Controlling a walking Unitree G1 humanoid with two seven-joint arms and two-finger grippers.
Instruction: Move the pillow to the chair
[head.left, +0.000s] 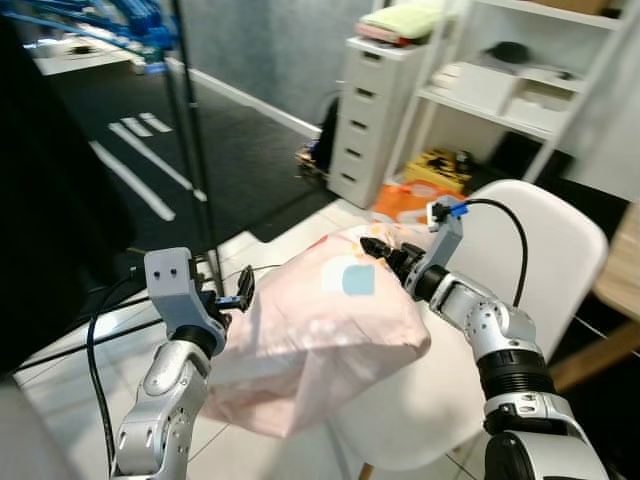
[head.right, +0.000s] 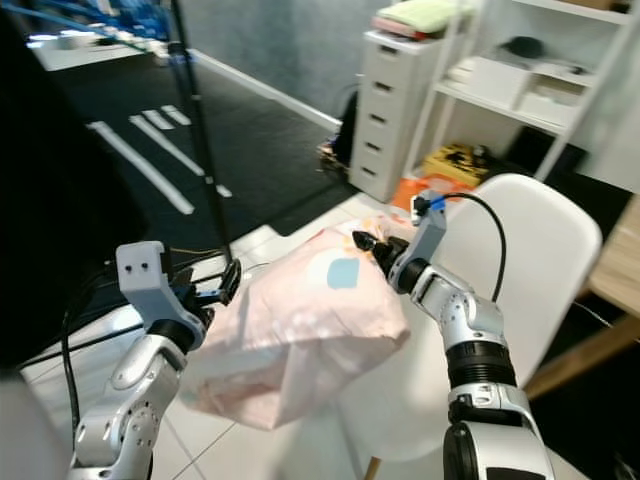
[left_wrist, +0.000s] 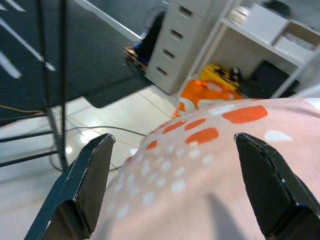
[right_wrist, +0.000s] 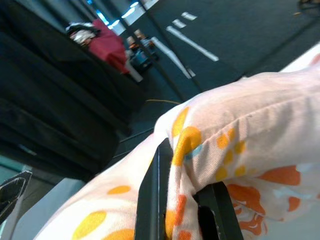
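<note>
**Now placing: pillow partly over the seat**

Mid-transfer, by the look of it. White chair (head.left: 545, 250) just behind; pink pillow (head.left: 320, 330) carried by the right arm, far edge overhanging the seat. Next, probably: push farther over, lower, release. Right end effector (head.left: 385, 252) pinching a fabric corner, forearm raised; left end effector (head.left: 238, 292) spread wide against the near side.

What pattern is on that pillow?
The pillow is pale pink with orange and white spots, clearest in the left wrist view.
</note>
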